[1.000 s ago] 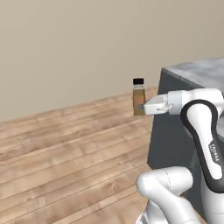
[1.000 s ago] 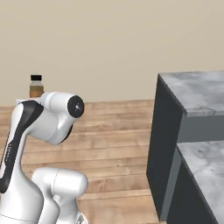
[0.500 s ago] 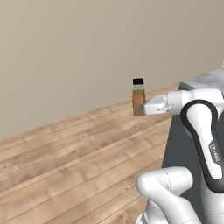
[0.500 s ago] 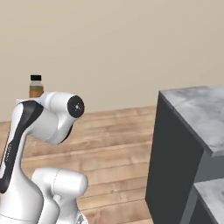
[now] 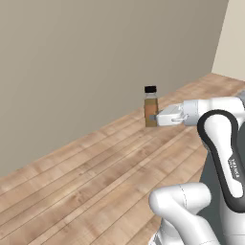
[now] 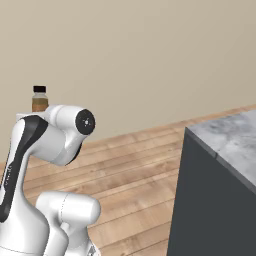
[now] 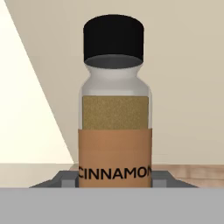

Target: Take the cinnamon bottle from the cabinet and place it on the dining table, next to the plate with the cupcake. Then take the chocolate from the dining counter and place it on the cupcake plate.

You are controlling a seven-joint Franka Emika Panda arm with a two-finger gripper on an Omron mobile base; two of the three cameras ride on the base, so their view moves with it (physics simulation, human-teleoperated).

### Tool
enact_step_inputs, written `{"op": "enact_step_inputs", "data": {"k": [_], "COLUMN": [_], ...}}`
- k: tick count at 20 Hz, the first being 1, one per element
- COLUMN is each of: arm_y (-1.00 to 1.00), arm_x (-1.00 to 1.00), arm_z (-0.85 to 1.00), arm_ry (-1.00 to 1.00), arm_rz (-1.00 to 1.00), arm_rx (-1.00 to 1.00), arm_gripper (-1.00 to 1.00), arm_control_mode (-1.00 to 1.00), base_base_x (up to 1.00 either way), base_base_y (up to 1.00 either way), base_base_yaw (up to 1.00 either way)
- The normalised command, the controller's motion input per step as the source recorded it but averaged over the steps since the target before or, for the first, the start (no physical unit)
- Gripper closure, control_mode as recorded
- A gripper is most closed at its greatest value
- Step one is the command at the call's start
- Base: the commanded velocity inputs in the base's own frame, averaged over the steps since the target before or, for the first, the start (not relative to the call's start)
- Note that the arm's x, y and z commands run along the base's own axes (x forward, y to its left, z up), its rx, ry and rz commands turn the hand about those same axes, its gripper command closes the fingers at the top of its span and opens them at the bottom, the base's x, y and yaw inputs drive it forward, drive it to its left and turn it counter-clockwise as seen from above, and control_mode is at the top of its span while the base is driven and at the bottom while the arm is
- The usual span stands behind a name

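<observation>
Arm: reaches out level, high over the wood floor [image 5: 95,172].
Gripper [image 5: 154,117]: fingers squeeze the cinnamon bottle [image 5: 150,107] low down.
Bottle: upright, black cap on top.

A home interior, probably a kitchen or dining area, though little of the room shows. Under the gripper [image 5: 154,117] and running on ahead of it lies a wood plank floor [image 5: 95,177]. Beyond the gripper stands a plain beige wall [image 5: 95,57]. Off to the gripper's right is a dark grey counter with a marbled grey top [image 6: 225,140]. The bottle [image 7: 114,131] clamped upright between the fingers has a black cap and a label reading CINNAMON, a cooking spice that suits a kitchen.
</observation>
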Motion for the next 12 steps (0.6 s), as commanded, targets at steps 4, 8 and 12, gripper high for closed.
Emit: {"op": "enact_step_inputs", "data": {"k": [4, 8, 12], "arm_y": [0.0, 0.0, 0.0], "arm_x": [0.0, 0.0, 0.0], "arm_z": [0.0, 0.0, 0.0], "arm_ry": [0.0, 0.0, 0.0], "arm_rz": [0.0, 0.0, 0.0], "arm_rx": [0.0, 0.0, 0.0], "arm_gripper": [1.0, 1.0, 1.0], "arm_control_mode": [1.0, 1.0, 1.0], "base_base_x": [1.0, 1.0, 1.0], "base_base_y": [0.33, 0.34, 0.35], "base_base_yaw": [-0.45, -0.49, -0.53]}}
